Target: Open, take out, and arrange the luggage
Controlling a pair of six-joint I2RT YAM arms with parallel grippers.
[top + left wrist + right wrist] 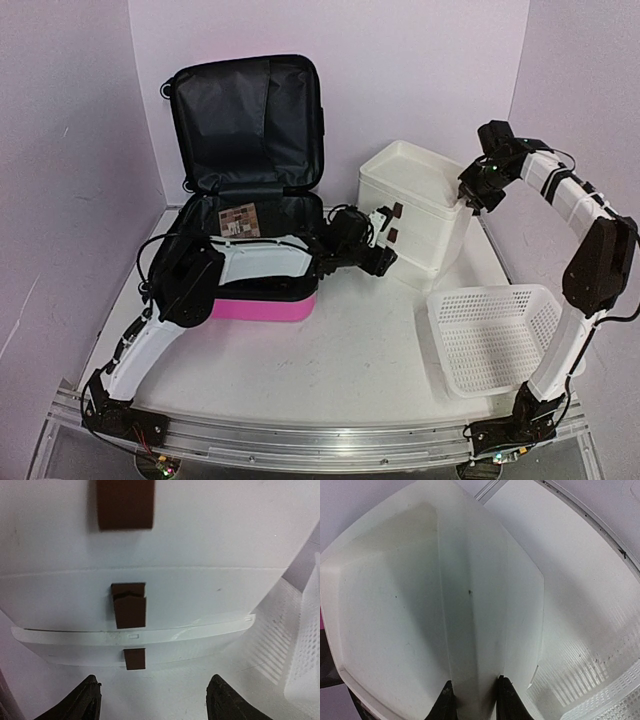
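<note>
The luggage [262,308] sits open toward the far left corner of the bench [350,345], its hot-pink shell flat on the surface and its lid [245,115] standing upright against the back wall, black lining facing forward. A small brown-patterned card [238,220] lies in the lower half close to the hinge. The left arm stretches across the front of the luggage toward the white drawer stack [420,190], which stands by the far edge, right of the middle. The left claw [388,250] hangs just in front of the stack's brown handles [397,212]. In its wrist view the fingers [82,702] are spread wide with nothing between them, and the lowest handle lies straight ahead. The front of a lower drawer [130,636] juts out a little from the stack. The right arm arches over from the right edge, and the right claw [470,190] is at the stack's top rim. In the right wrist view its fingers [445,702] are drawn close on either side of the white plastic wall [472,630], pinching it. A white mesh basket [500,335] rests near the near right corner, just beside the stack and well apart from the luggage.
</note>
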